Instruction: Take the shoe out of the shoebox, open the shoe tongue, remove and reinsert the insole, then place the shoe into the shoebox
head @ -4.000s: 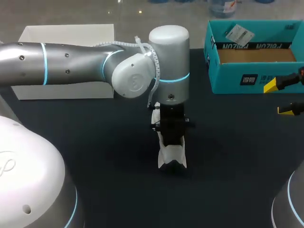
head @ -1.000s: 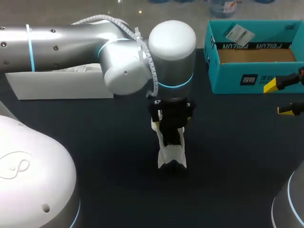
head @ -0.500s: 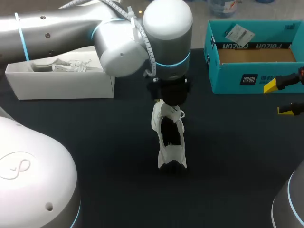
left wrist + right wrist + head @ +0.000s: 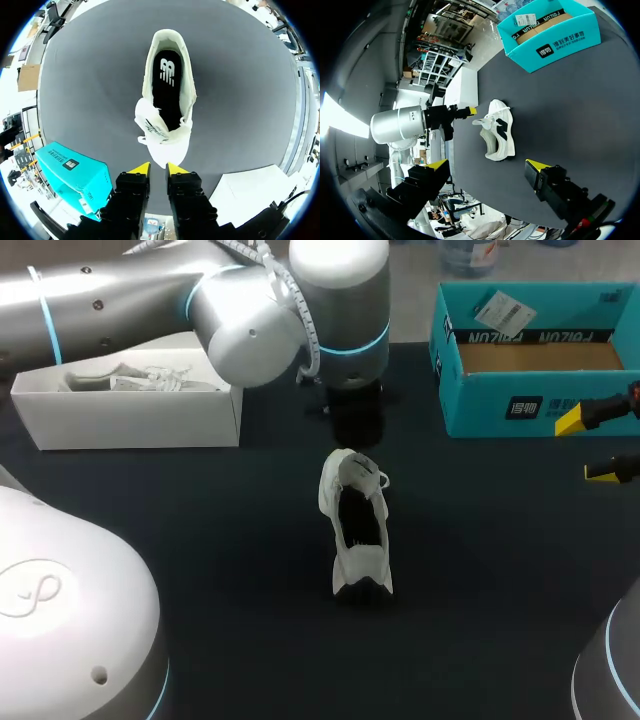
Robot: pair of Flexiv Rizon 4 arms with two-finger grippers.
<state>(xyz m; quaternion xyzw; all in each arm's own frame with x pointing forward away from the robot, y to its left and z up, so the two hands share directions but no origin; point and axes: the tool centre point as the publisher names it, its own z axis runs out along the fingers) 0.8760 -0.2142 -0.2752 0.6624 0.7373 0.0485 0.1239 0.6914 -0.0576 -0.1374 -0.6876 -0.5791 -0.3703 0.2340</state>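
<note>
The white shoe (image 4: 355,525) stood upright on the dark bench (image 4: 200,540) in the middle of the head view, outside both boxes, its tongue (image 4: 152,125) folded out over the toe and the dark insole (image 4: 167,85) lying inside. The left arm (image 4: 120,300) came in from the upper left, and its claw (image 4: 155,170) hung just behind the shoe's toe, fingers narrow with a slim gap and holding nothing. The right claw (image 4: 588,447) sat at the right edge, spread wide and empty, well apart from the shoe. The teal shoebox (image 4: 530,405) stood open at the upper right; a white box (image 4: 130,420) lay at the upper left
</note>
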